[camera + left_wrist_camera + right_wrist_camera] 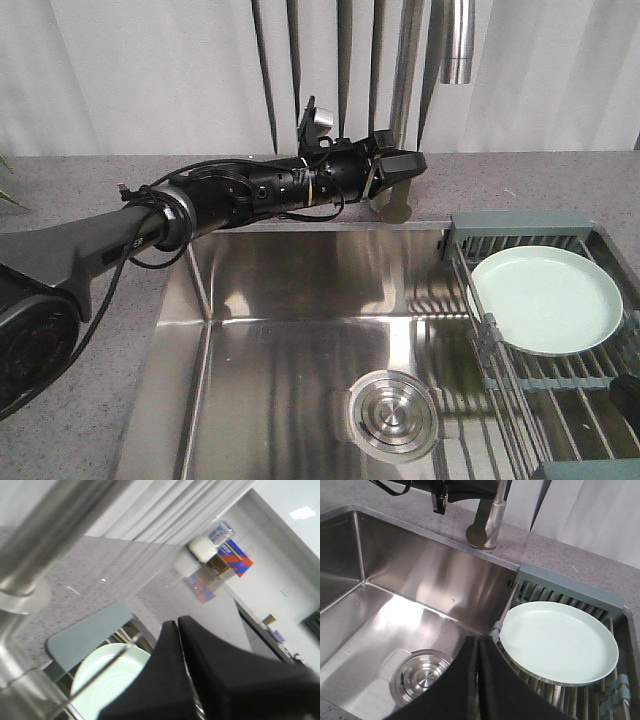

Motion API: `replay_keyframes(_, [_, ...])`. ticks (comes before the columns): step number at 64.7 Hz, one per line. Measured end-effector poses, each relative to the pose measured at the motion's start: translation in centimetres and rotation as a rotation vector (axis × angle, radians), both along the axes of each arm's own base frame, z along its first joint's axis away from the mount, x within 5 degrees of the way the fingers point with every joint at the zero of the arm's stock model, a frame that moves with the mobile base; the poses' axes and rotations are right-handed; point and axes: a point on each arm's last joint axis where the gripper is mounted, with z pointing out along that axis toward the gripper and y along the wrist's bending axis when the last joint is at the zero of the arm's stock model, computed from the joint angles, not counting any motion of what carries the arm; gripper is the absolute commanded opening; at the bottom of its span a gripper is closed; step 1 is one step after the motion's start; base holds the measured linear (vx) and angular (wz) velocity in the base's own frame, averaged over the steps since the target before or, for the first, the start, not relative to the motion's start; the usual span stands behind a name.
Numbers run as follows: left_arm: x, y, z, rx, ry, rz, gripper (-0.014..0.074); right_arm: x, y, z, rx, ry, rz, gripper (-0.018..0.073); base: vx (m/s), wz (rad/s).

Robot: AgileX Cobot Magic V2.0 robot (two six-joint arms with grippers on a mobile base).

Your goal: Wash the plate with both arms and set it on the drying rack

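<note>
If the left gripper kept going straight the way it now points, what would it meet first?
Probably the faucet. The left gripper, jaws shut, points right across the back of the sink, its tip near the faucet's base. Depth is unclear, so it might slip just past, in front of the faucet.

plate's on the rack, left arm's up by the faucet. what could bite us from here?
1. The left tool sits right beside the faucet; a careless retract could knock it.
2. The plate lies flat at the drying rack edge nearest the sink; a bump might slide it in.
</note>
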Motion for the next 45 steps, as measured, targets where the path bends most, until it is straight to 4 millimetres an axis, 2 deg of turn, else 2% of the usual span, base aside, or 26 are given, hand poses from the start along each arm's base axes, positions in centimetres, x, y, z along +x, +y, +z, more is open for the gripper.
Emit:
replay_keyframes(13, [-1.4, -0.1, 1.6, -0.006, -0.070, -0.135, -0.0006, 0.0, 0.0, 0.0, 0.000, 0.000, 0.000, -0.0001, 0.00, 0.00])
replay_keyframes(21, [-2.2, 1.2, 4.3, 0.005, -0.138, -0.173, -0.0006, 0.0, 0.0, 0.0, 0.000, 0.000, 0.000, -0.0001, 0.00, 0.00])
replay_keyframes(26, [-3.0, 2.8, 5.9, 0.021, -0.158, -0.168, -0.0006, 0.0, 0.0, 0.0, 0.003, 0.001, -0.001, -0.0001, 0.00, 0.00])
replay_keyframes(32, [-4.4, 5.1, 6.8, 0.058, -0.146, -0.155, -0.0006, 0.0, 0.0, 0.0, 0.003, 0.001, -0.001, -0.0001, 0.00, 0.00])
replay_keyframes(40, [-7.0, 9.0, 7.9, 0.130, -0.132, -0.119, -0.0006, 0.0, 0.0, 0.0, 0.004, 0.001, -0.001, -0.0001, 0.00, 0.00])
replay_keyframes(45, [-9.6, 11.7, 8.1, 0.191, -0.117, -0.097, -0.0006, 0.0, 0.0, 0.0, 0.004, 0.001, -0.001, -0.0001, 0.00, 0.00])
